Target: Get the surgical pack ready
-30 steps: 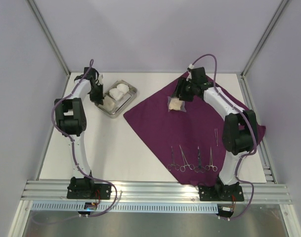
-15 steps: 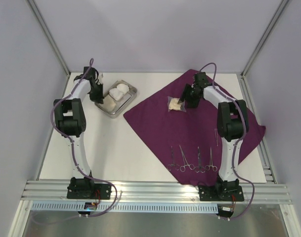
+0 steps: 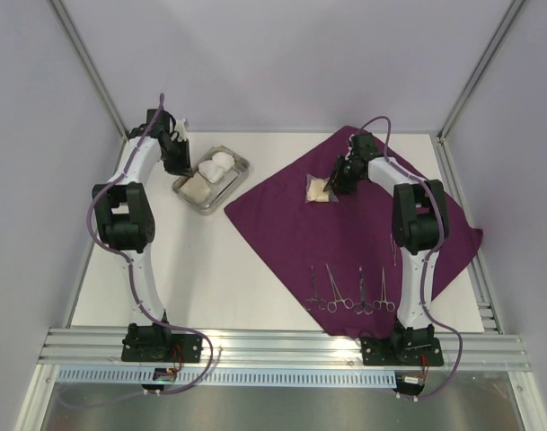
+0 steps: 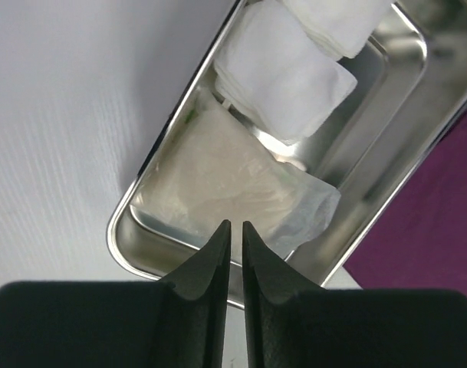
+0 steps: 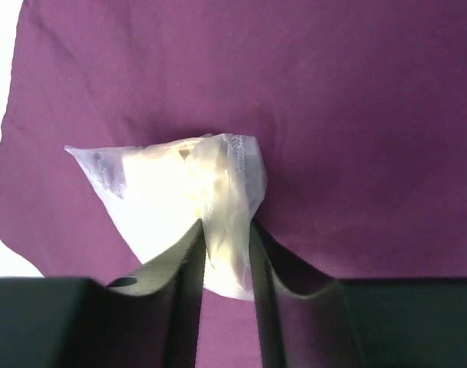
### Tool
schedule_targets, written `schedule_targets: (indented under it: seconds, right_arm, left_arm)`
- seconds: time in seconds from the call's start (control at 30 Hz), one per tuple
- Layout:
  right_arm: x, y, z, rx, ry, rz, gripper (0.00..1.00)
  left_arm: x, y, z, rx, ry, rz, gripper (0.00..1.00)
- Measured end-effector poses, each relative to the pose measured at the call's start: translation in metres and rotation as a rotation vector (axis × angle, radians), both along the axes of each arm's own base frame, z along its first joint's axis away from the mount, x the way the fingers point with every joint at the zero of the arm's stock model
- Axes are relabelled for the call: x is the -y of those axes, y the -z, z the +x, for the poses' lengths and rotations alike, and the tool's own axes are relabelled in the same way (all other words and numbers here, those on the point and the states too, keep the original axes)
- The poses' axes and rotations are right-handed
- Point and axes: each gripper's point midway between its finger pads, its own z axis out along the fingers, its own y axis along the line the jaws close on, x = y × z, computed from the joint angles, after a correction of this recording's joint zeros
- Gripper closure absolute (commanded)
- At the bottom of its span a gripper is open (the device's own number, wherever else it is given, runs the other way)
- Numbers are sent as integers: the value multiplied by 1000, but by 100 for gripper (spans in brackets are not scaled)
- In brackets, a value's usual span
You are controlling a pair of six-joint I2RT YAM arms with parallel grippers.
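The purple cloth (image 3: 345, 233) lies spread on the right of the table. A bagged white gauze pad (image 3: 318, 189) rests on its far part. My right gripper (image 3: 334, 186) is closing on it: in the right wrist view both fingers reach the bag (image 5: 164, 192) at its near end (image 5: 227, 226). The steel tray (image 3: 242, 164) sits left of the cloth and holds loose gauze pads (image 4: 283, 80) and another bagged pad (image 4: 233, 184). My left gripper (image 4: 234, 225) hovers over the tray's left edge, its jaws a narrow slit apart and empty. Several steel clamps (image 3: 345, 292) lie in a row on the cloth's near edge.
A thin steel instrument (image 3: 392, 249) lies on the cloth beside the right arm. White tabletop shows between the tray and the arm bases. Grey walls and metal posts close in the sides and back.
My right gripper has come down onto the bagged gauze on the cloth and is closing on it. My left gripper has drawn up and back from the tray, its jaws parting slightly.
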Motion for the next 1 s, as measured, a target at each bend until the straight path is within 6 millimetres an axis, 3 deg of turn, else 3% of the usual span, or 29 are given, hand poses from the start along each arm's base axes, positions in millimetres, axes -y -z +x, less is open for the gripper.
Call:
schedule_targets:
  seconds: [0.07, 0.13, 0.3, 0.4, 0.53, 0.63, 0.73, 0.87, 1.0]
  right_arm:
    - [-1, -1, 0, 3, -8, 6, 84]
    - [-3, -2, 1, 12, -21, 15, 98]
    - [-7, -5, 1, 25, -45, 28, 100]
    - [-8, -11, -2, 49, -57, 30, 100]
    - [-19, -48, -11, 136, -97, 38, 100]
    - [-43, -93, -13, 257, -154, 56, 100]
    - [-84, -140, -22, 395, -247, 107, 99]
    - [-131, -172, -38, 483, -351, 165, 99]
    - [-159, -187, -49, 510, -417, 206, 100]
  left_arm:
    - [7, -4, -2, -4, 17, -23, 81]
    - [14, -7, -4, -8, 36, -48, 80]
    - [35, -22, -12, -16, 90, -113, 77]
    - [50, -36, -13, -4, 133, -158, 70]
    - [81, -57, -23, 9, 225, -223, 49]
    - [114, -71, -39, 9, 328, -283, 38]
    - [149, -82, -54, 9, 426, -341, 30]
    - [187, -96, -71, 4, 525, -452, 24]
    - [195, -107, -69, 24, 540, -517, 23]
